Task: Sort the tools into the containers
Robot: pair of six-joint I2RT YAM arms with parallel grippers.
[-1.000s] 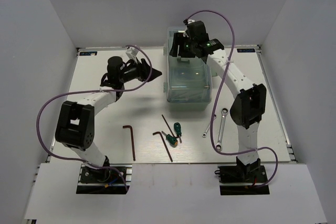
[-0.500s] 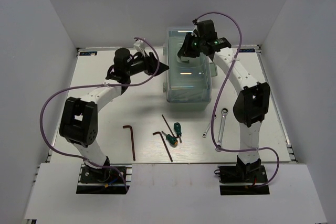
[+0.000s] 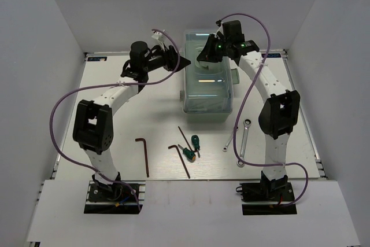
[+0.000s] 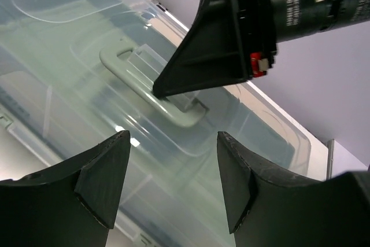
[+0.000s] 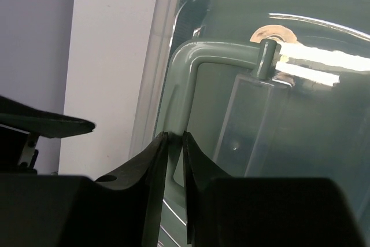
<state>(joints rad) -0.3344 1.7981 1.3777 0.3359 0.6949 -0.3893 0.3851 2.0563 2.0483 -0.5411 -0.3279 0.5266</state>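
Note:
The containers are one closed pale-green toolbox (image 3: 207,93) with a translucent lid, at the table's far middle. My right gripper (image 3: 203,57) is shut on the lid's green handle (image 5: 186,79), its fingers (image 5: 155,154) pinching the bar. My left gripper (image 3: 185,63) hangs open just left of the box's top, above the lid (image 4: 173,160) and apart from it. The tools lie on the near table: two hex keys (image 3: 144,155) (image 3: 180,159), two green screwdrivers (image 3: 188,154) (image 3: 196,142), a thin rod (image 3: 184,136) and two wrenches (image 3: 244,143) (image 3: 229,142).
White walls close in the table (image 3: 115,120) on three sides. Purple cables loop off both arms. In the left wrist view the right gripper (image 4: 159,92) fills the upper right, right over the handle (image 4: 130,76).
The right gripper has closed on the toolbox handle. The left arm has swung right and away, bringing its open gripper up to the box's left top edge.

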